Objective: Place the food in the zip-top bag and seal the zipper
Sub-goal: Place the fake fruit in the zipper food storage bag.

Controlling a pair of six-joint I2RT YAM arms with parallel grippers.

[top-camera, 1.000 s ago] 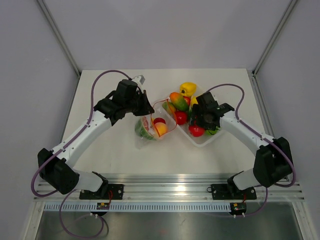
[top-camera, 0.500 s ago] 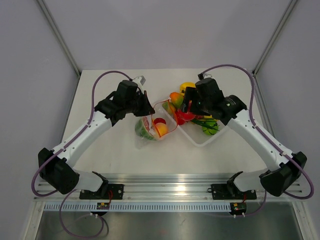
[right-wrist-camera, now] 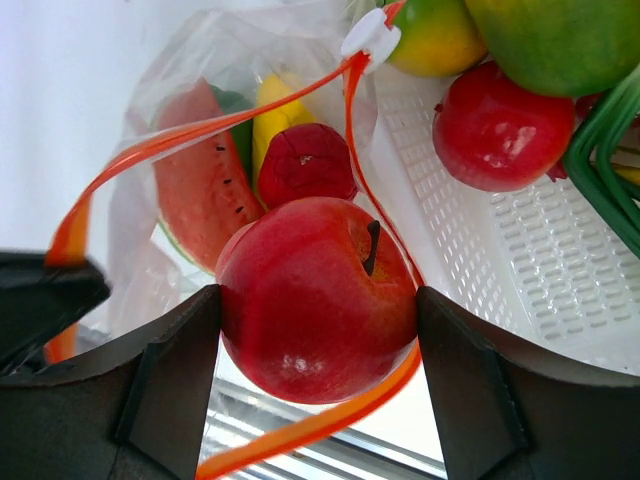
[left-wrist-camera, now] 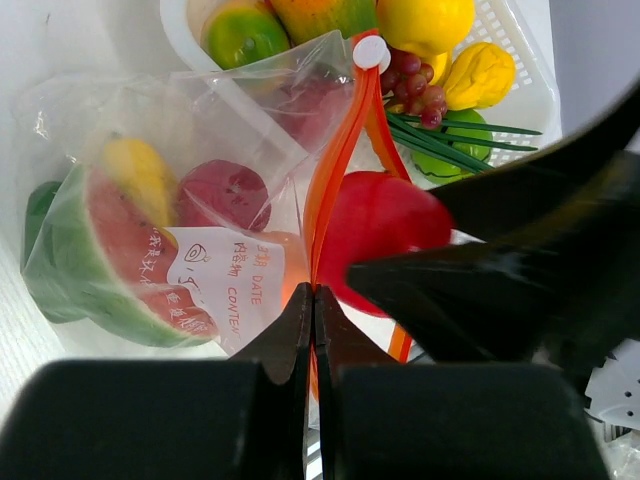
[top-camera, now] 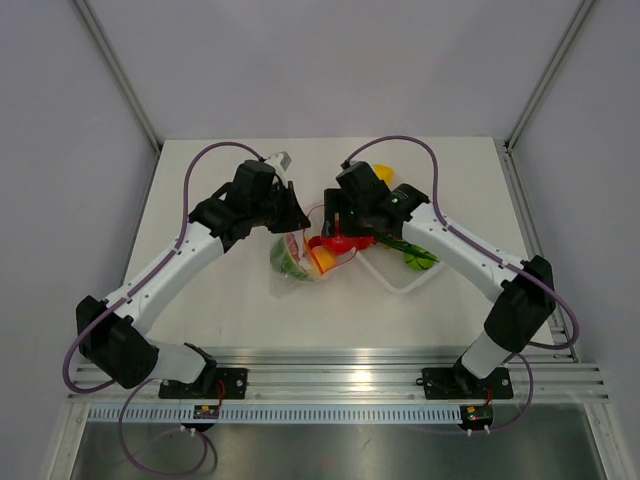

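Food is on the move. A red apple (right-wrist-camera: 315,295) has come out of the white tray (right-wrist-camera: 520,260), where the right gripper (right-wrist-camera: 318,345) was dipping a second ago, and now hangs at the mouth of the zip-top bag (left-wrist-camera: 200,130). That gripper's fingers stand wide, clamped on either side of the apple. The left gripper (left-wrist-camera: 313,305) is pressed together on the orange-red zipper (left-wrist-camera: 338,170), pinching one lip and holding the mouth agape as before. The bag has not shifted. By my reading, one more piece is about to go in, and sealing is some way off.

The bag lies near the middle of the worktop (top-camera: 220,300), just left of the tray. Inside it sit a watermelon wedge (left-wrist-camera: 100,260), a yellow piece (left-wrist-camera: 140,175) and a dark red fruit (left-wrist-camera: 225,190). The tray, right of centre, holds a round red fruit (right-wrist-camera: 490,130), purple grapes (left-wrist-camera: 410,85), a lemon (left-wrist-camera: 425,20), a yellow pepper (left-wrist-camera: 485,75) and green stalks (left-wrist-camera: 450,140).
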